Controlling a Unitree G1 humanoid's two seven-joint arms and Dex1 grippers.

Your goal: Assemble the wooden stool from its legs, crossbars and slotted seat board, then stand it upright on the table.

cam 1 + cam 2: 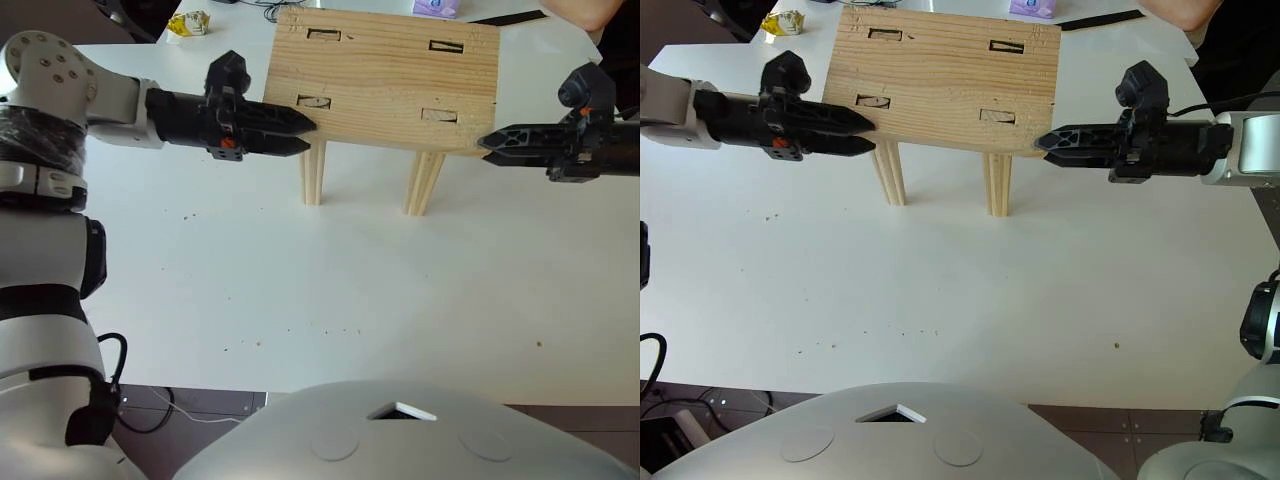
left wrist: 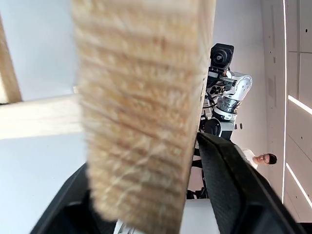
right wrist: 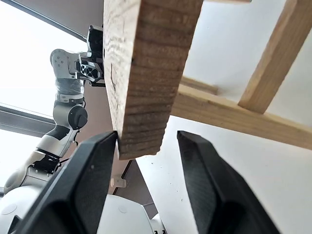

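Note:
The wooden stool stands upright on the white table (image 1: 330,290), its slotted seat board (image 1: 385,75) on top and two front legs (image 1: 313,172) (image 1: 424,182) under it. My left gripper (image 1: 303,133) is shut on the seat's left edge, one finger above and one below. In the left wrist view the board's edge (image 2: 141,107) fills the space between both fingers. My right gripper (image 1: 1042,143) is open at the seat's right edge. There the fingers straddle the board end (image 3: 146,73), with a gap on one side. A crossbar (image 3: 234,114) and a leg (image 3: 278,53) show underneath.
At the back of the table lie a yellow crumpled wrapper (image 1: 188,22), a purple pack (image 1: 436,7) and a black strip (image 1: 505,17). A person's arm (image 1: 585,10) rests at the far right corner. Open tabletop runs in front of the stool.

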